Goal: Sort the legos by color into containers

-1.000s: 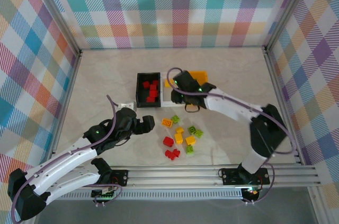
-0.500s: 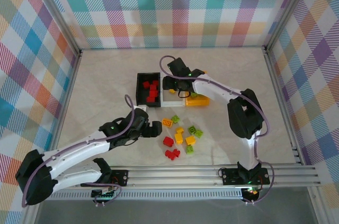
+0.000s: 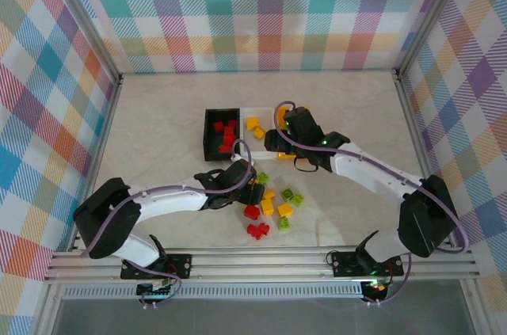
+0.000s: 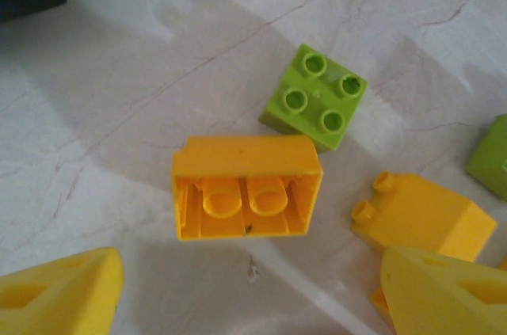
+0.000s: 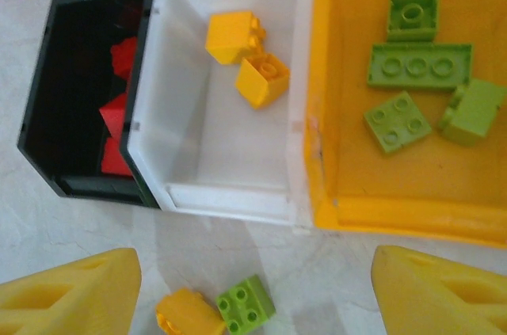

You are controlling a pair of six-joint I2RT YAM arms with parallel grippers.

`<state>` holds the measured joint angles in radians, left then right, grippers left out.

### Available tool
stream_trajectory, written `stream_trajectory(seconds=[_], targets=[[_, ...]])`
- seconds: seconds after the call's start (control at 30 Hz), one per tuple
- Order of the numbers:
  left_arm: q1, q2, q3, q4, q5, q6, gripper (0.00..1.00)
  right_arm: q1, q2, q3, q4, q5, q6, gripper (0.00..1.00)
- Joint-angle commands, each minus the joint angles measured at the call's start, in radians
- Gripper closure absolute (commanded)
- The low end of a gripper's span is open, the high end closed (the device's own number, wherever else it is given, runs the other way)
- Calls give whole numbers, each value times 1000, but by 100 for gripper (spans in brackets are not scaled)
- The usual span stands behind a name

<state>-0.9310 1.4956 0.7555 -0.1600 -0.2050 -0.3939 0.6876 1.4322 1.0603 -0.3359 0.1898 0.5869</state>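
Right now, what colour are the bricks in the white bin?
Yellow-orange; the bricks show best in the right wrist view.

We see bright, even overhead light, soft grey shadows on the pale table (image 3: 158, 113), we find both wrist views slightly soft, yellow fingertips (image 4: 59, 295) blurred at the lower corners, black bin (image 5: 75, 58) interior dim.

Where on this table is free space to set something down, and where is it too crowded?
Free: the table strip between the back wall and the black bin and white bin; the patch left of the black bin. Crowded: in front of the bins, where loose legos lie by the left gripper.
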Motion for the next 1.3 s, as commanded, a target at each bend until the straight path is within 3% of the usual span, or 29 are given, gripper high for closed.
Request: stream_trajectory(seconds=[0.0, 0.2, 0.43, 0.6, 0.8, 0.93, 1.17, 1.27], targets=[[-12, 38, 41, 21, -70, 53, 16, 2, -56, -31, 32, 15, 21, 23], [-12, 120, 60, 32, -131, 73, 21, 0, -98, -55, 26, 29, 27, 23], [-12, 155, 62, 62, -108, 80, 42, 1, -146, -71, 20, 50, 30, 22], [-12, 88, 33, 54, -95, 59, 54, -1, -167, -85, 14, 60, 33, 22], [-11, -93, 17, -7, -90, 10, 57, 0, -201, -137, 18, 61, 52, 22], [34, -143, 108, -68, -74, 13, 57, 0, -243, -196, 19, 61, 73, 22], [191, 101, 414, -161, 15, 44, 58, -2, -314, -301, 7, 41, 104, 22], [218, 219, 549, -202, 19, 52, 58, -1, -340, -336, -7, 27, 112, 23]])
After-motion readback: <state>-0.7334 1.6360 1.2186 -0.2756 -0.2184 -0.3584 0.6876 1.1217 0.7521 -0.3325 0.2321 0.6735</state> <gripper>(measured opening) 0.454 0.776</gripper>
